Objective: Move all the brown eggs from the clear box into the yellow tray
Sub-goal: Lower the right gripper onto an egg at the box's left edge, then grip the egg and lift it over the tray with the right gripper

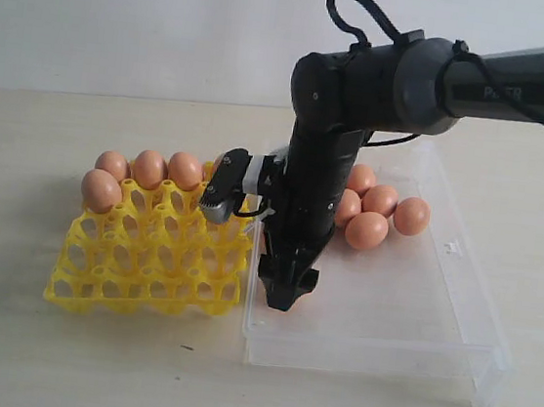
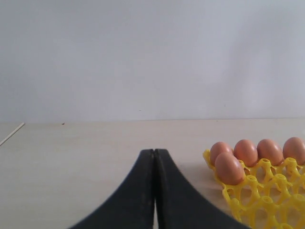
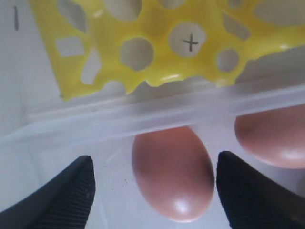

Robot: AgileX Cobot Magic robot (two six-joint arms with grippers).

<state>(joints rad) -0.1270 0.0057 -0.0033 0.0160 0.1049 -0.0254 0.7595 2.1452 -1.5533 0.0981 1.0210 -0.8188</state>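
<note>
**Work surface and surroundings.** A pale beige tabletop point(image 1: 58, 356), matte and faintly scuffed, is shown against a plain white wall point(image 1: 126, 20). The two are met along a straight line behind the objects. A small dark speck point(image 2: 63, 124) is seen on the surface near that line in the left wrist view. Even, soft lighting is indicated by the weak shadows under the objects.

**Objects.** The yellow tray point(image 1: 154, 249) is set on the left part of the tabletop, and the clear box point(image 1: 389, 295) is placed just beside it on the right. Brown eggs point(image 1: 148, 168) are seated along the tray's far row, with one more in the next row at the left corner; the nearer cups are open. A further cluster point(image 1: 374, 210) is gathered in the far part of the box.

**Tools.** The right gripper point(image 1: 287, 289) is lowered into the box, close to the wall that adjoins the tray. Its fingers point(image 3: 66, 195) are held well apart, and a single egg point(image 3: 172, 171) is seen lying between them with a gap on either side. A second egg point(image 3: 274, 138) lies close by. The left gripper point(image 2: 154, 157) is shown over bare tabletop with its fingers pressed together, and the egg-bearing corner of the tray is near it.
</note>
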